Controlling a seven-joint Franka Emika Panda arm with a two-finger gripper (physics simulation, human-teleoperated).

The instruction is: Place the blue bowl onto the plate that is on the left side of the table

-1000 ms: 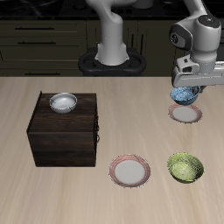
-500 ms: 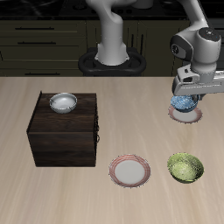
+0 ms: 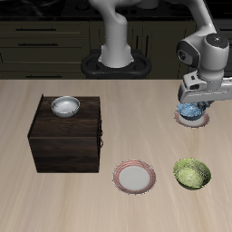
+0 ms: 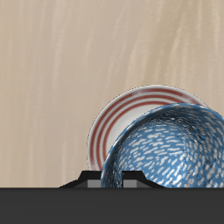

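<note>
the blue bowl [image 3: 189, 111] (speckled blue and white) sits upright over the plate [image 3: 194, 119], red-rimmed, at the frame's right edge.

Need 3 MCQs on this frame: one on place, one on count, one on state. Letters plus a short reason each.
1. Where is the white-grey bowl?
A. on top of the dark wooden cabinet
B. on the table's front edge
C. inside the green bowl

2. How many pink-rimmed plates are in the exterior view?
A. one
B. two
C. four

3. What is the state of the blue bowl?
A. upside down on the cabinet
B. lying alone on the bare table, far from the arm
C. upright, under the pincer, over the plate

Answers:
1: A, the bowl sits on the dark wooden cabinet.
2: B, one plate lies beneath the blue bowl and a second plate lies beside the green bowl.
3: C, the wrist view shows its open speckled inside facing the pincer, overlapping the plate; contact with the plate cannot be told.
</note>
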